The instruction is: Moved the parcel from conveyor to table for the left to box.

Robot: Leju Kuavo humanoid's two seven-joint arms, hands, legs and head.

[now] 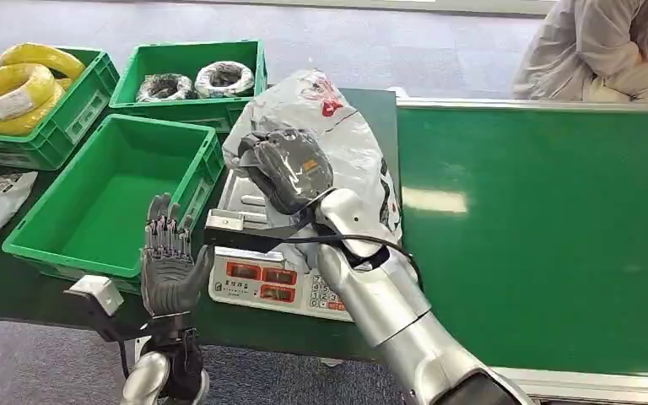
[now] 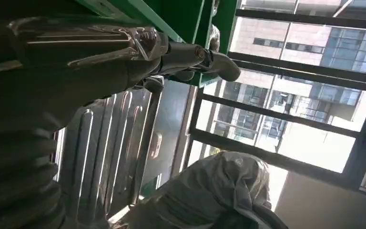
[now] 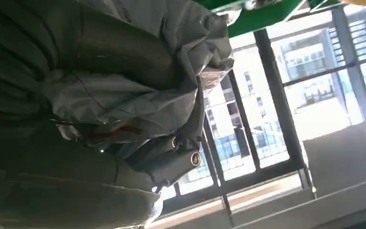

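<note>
Right hand (image 1: 291,169) grasps the grey parcel (image 1: 337,135) over the scale (image 1: 274,283); slack plastic could slip; left hand (image 1: 169,261) open, empty

Both arms are clad in smooth, polished silver shells that catch the light, the right arm (image 1: 388,295) thick and tapering toward its wrist. A black cable loops across that wrist, just beside a flat black bracket with a small silver block at its end. The right hand (image 1: 291,169) has a dark grey, ribbed, rounded cover. The left hand (image 1: 169,261) is dark grey with segmented fingers, and a black strut bearing a pale grey block juts from its wrist.
</note>
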